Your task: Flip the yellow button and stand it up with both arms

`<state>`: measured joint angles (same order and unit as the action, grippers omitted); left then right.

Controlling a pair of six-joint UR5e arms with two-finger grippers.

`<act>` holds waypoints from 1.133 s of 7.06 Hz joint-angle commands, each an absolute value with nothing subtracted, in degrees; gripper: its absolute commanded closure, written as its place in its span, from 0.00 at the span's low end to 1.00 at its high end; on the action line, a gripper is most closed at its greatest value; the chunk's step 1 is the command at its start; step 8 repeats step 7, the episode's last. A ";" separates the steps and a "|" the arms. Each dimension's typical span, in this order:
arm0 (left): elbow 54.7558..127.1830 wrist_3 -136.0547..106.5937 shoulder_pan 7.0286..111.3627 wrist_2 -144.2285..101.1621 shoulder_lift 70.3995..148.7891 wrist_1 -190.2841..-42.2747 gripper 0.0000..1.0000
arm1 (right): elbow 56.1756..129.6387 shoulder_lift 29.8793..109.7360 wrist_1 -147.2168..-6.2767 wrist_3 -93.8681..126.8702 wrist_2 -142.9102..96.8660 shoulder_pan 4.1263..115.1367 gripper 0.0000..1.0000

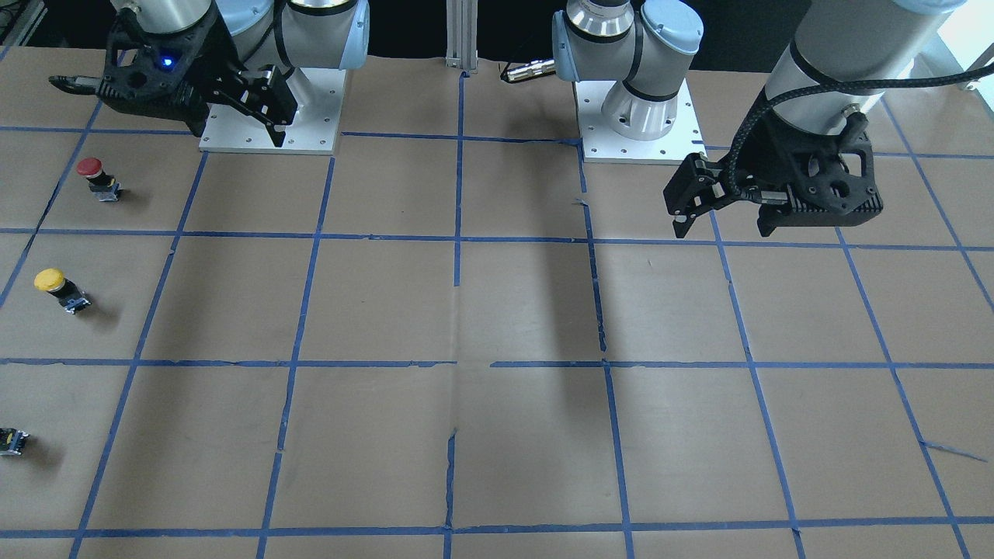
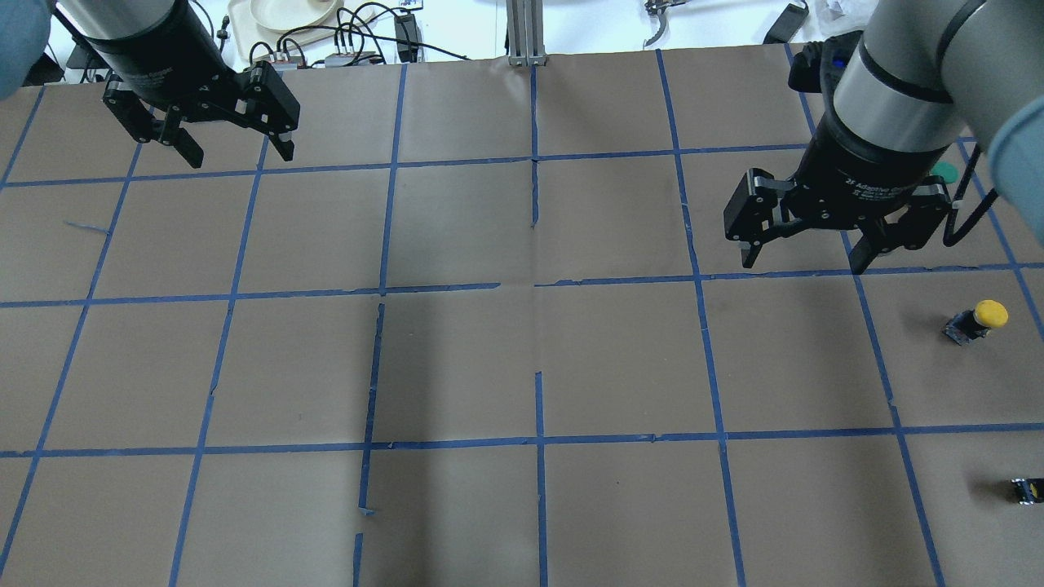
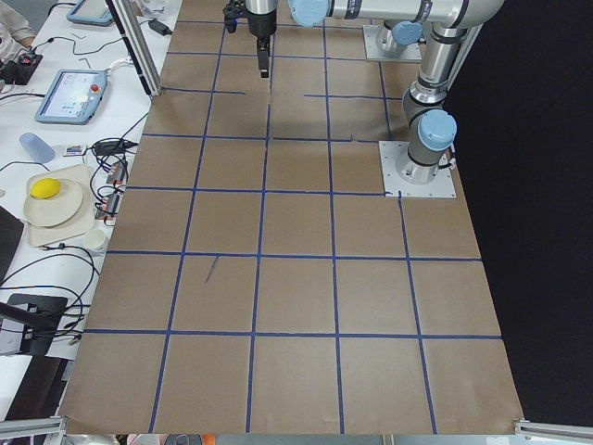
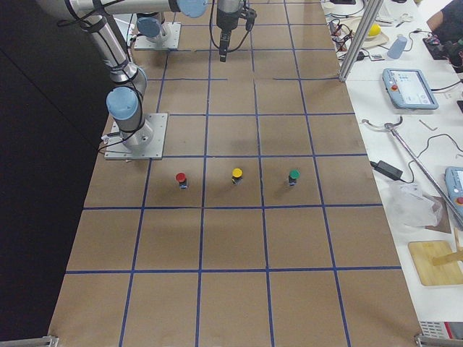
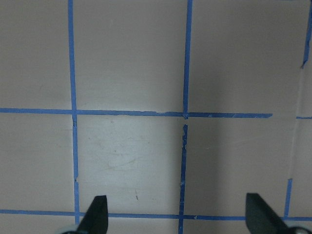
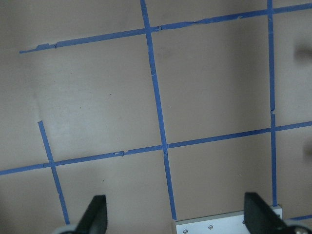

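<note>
The yellow button (image 2: 979,318) is at the table's right side, apparently upright on its dark block with the yellow cap on top. It also shows in the front view (image 1: 59,289) and the right side view (image 4: 236,174). My right gripper (image 2: 801,265) hangs open and empty above the table, up and to the left of the button and well apart from it. Its wrist view (image 6: 175,217) shows only paper, tape and the edge of an arm base plate. My left gripper (image 2: 241,158) is open and empty at the far left, with only bare paper below it in its wrist view (image 5: 178,217).
A red button (image 1: 96,175) and a green button (image 4: 294,176) flank the yellow one in a row. A small dark block (image 2: 1026,490) sits at the frame edge. The brown paper table (image 2: 522,367) has a blue tape grid. Arm base plates (image 1: 272,136) are at the robot side.
</note>
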<state>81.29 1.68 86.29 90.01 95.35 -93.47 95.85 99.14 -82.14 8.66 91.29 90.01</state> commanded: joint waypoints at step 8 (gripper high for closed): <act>80.24 1.67 86.22 90.27 95.89 -93.69 0.00 | 95.98 99.76 -82.18 8.44 89.39 86.22 0.00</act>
